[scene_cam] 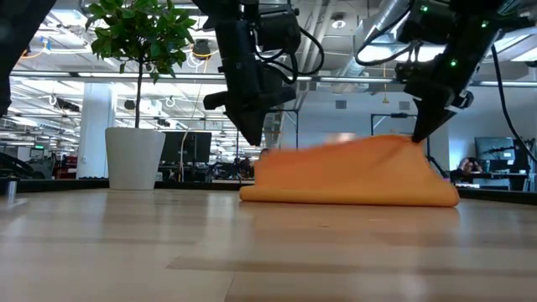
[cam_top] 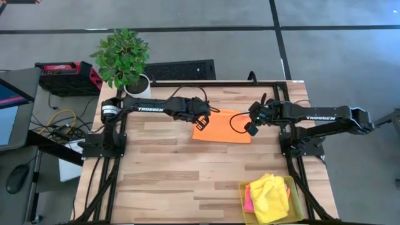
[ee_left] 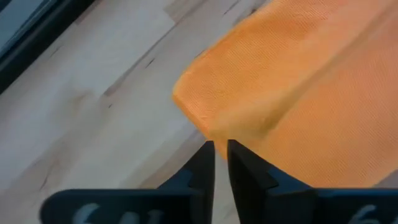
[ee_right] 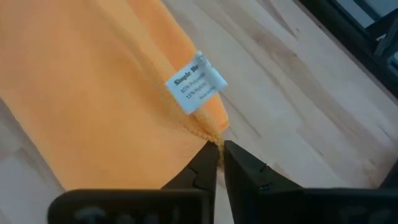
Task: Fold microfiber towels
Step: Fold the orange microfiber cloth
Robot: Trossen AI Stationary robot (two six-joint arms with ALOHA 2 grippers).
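While one orange towel [cam_top: 220,127] lies folded on the tabletop [cam_top: 169,169] between the arms, its matte weave shows a white care label [ee_right: 195,81] at one corner. Left gripper [ee_left: 220,148] and right gripper [ee_right: 221,149] each sit at a corner of it, jaws barely apart, the cloth's edge right at their tips. Two more towels, one yellow [cam_top: 270,197] and one pink [cam_top: 249,199], fill the yellow tray [cam_top: 295,192].

Grey floor [cam_top: 206,15] crossed by dark lines, potted plant [cam_top: 123,57] at wooden table [cam_top: 169,181] corner, open office with ceiling ducts [scene_cam: 369,21] and strip lights beyond
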